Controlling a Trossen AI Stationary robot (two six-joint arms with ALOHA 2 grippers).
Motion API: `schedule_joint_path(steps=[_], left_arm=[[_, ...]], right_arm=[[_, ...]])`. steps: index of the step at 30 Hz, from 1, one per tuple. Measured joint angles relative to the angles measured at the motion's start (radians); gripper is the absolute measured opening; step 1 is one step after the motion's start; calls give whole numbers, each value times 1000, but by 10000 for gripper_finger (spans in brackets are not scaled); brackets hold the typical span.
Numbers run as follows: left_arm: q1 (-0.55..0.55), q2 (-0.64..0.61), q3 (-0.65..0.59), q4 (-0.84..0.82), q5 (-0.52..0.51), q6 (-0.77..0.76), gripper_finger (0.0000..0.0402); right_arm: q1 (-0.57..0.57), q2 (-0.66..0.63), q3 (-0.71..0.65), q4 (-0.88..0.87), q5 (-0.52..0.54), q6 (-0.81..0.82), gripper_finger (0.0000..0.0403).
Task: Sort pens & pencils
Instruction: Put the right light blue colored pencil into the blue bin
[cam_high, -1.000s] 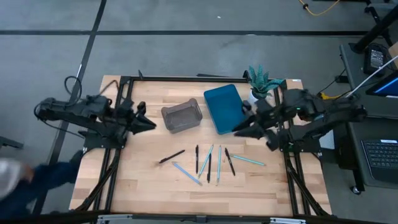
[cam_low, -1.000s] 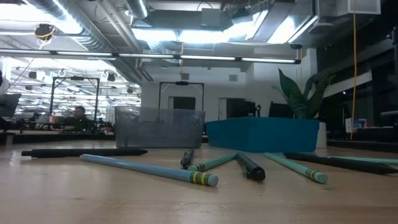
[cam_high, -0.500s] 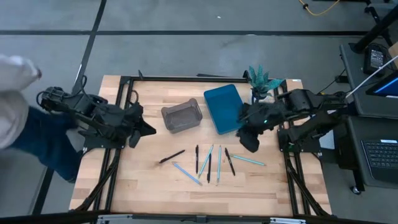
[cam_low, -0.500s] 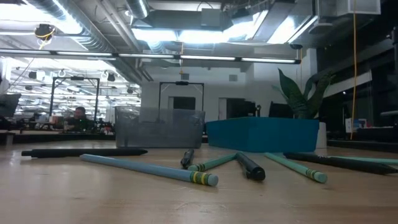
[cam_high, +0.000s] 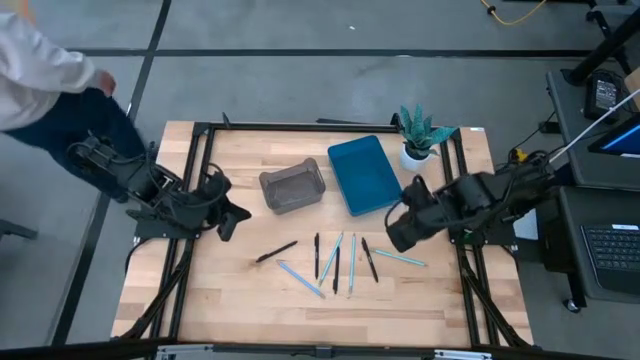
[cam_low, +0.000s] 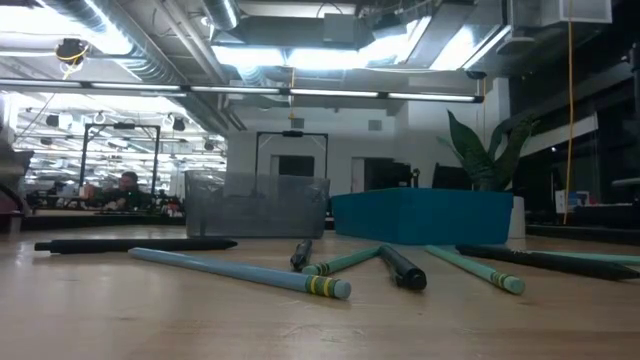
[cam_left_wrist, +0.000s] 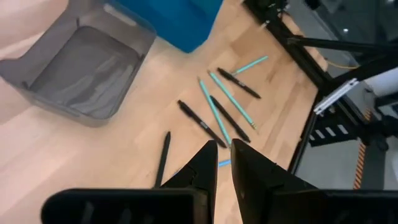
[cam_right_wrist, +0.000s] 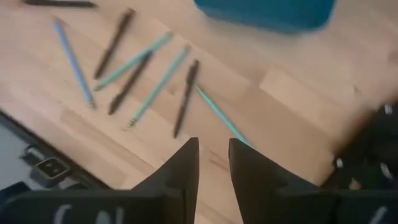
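Several pens & pencils lie flat and loose on the wooden table (cam_high: 240, 300), near its middle: black ones (cam_high: 276, 251) (cam_high: 369, 258) and light blue ones (cam_high: 300, 278) (cam_high: 400, 257). In the low view a light blue one (cam_low: 240, 272) lies nearest. My left gripper (cam_high: 237, 213) (cam_left_wrist: 224, 144) hangs above the table's left part, slanting down toward the sticks, open by a narrow gap with nothing in it. My right gripper (cam_high: 395, 236) (cam_right_wrist: 213, 142) hangs above the sticks' right end, pointing steeply down, open and holding nothing.
A grey plastic bin (cam_high: 292, 187) and a blue tray (cam_high: 362, 173) stand behind the sticks. A green spiky potted plant (cam_high: 420, 132) is at the far right corner. A person (cam_high: 40, 70) stands off the table's far left corner. Bare wood lies toward the near edge.
My right gripper has come toward the near edge and down, tipping from nearly level to steeply down over the sticks' right end. My left gripper has tipped downward and rolled, staying near its place. The person has walked from the table's near left to its far left.
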Motion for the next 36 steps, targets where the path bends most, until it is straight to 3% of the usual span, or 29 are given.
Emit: schedule_joint_path(steps=[9, 22, 36], left_arm=[[-2, 55, 0, -15, 4, -49, 41], [-2, 54, 0, -15, 0, -51, 41], [-2, 54, 0, -21, -1, -50, 41]], right_arm=[[101, 2, -274, 94, -123, 218, 90], [134, 2, -595, 498, -171, 262, 90], [134, 2, -633, 551, -210, -261, 90]])
